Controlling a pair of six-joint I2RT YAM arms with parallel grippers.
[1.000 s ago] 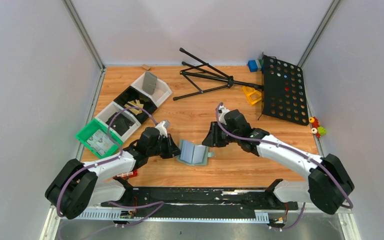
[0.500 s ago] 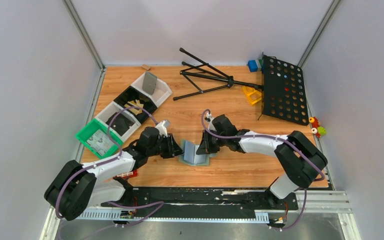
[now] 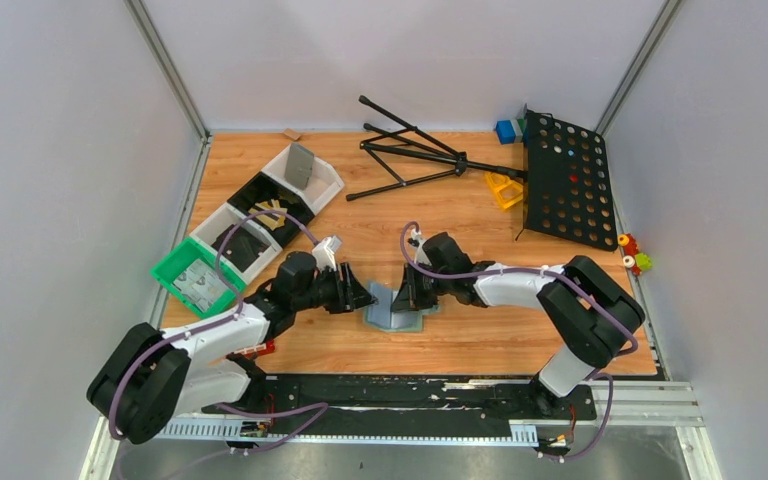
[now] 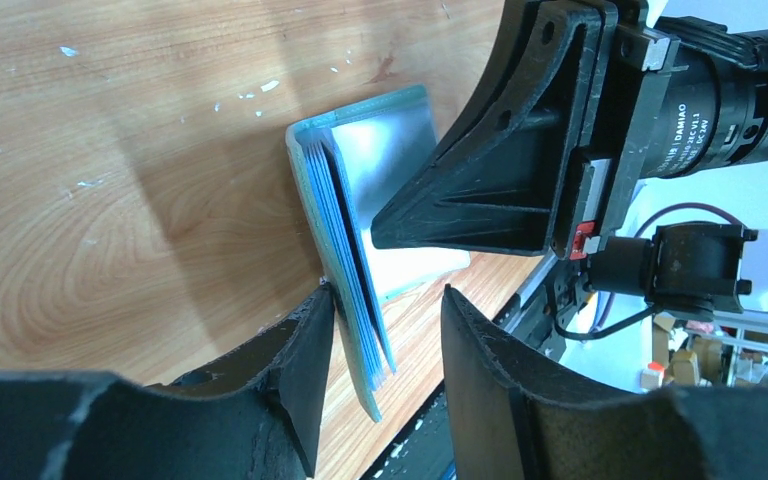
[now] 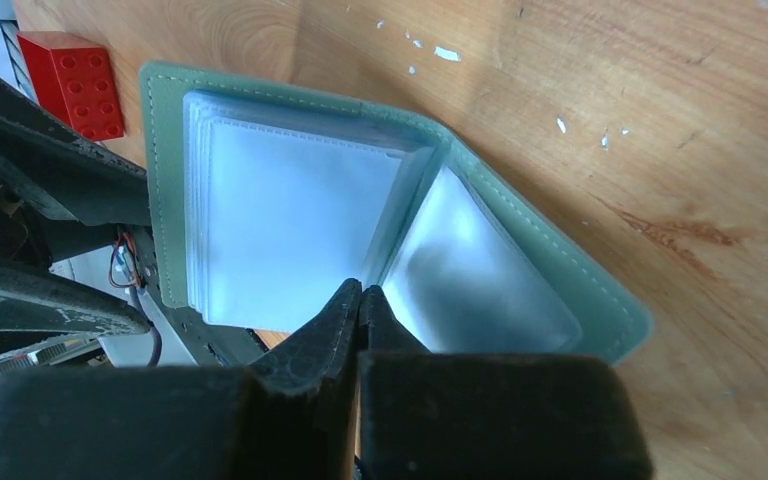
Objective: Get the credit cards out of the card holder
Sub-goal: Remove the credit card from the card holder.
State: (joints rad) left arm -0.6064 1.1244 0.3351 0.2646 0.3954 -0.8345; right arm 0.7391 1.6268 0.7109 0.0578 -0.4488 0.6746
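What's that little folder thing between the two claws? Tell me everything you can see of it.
The card holder is a grey-green folding wallet with a stitched cover and pale translucent sleeves inside. It sits open on the wooden table, one half flat, the other raised. The right gripper has its shut tips at the fold; the left gripper has its open fingers straddling the raised edge. No card shows clearly.

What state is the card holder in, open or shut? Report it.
Open. The card holder lies spread in a V, one leaf raised, its pale pocket sleeves exposed in the right wrist view.
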